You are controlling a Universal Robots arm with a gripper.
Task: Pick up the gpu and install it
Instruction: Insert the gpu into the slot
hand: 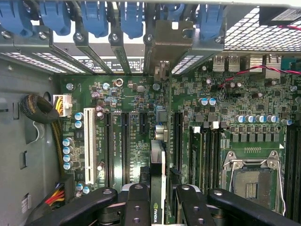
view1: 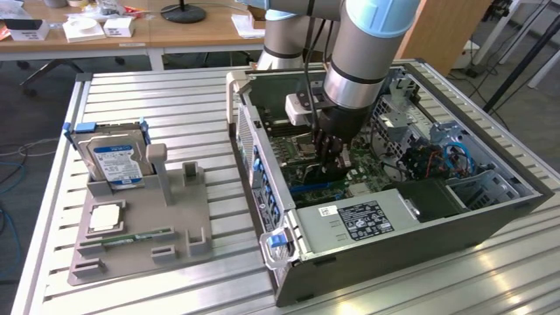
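Note:
My gripper (view1: 332,152) reaches down into the open computer case (view1: 490,220), over the motherboard. The gpu (hand: 159,160) stands on edge between the two black fingers (hand: 136,207), which are shut on it. A logo shows on the card's edge near the fingers. Its silvery bracket (hand: 164,44) sits at the rear slot openings, under the blue latches. The card's lower edge lies along a long blue expansion slot (hand: 178,141) on the green motherboard; I cannot tell whether it is seated. In the exterior view the gpu (view1: 331,172) is a dark sliver below the fingers.
A grey fixture (view1: 149,226) to the case's left in the exterior view holds a hard drive (view1: 117,161), a processor chip (view1: 103,216) and a memory stick (view1: 131,237). Inside the case are the power supply (view1: 359,220), the open processor socket (hand: 251,181) and cable bundles (hand: 44,110).

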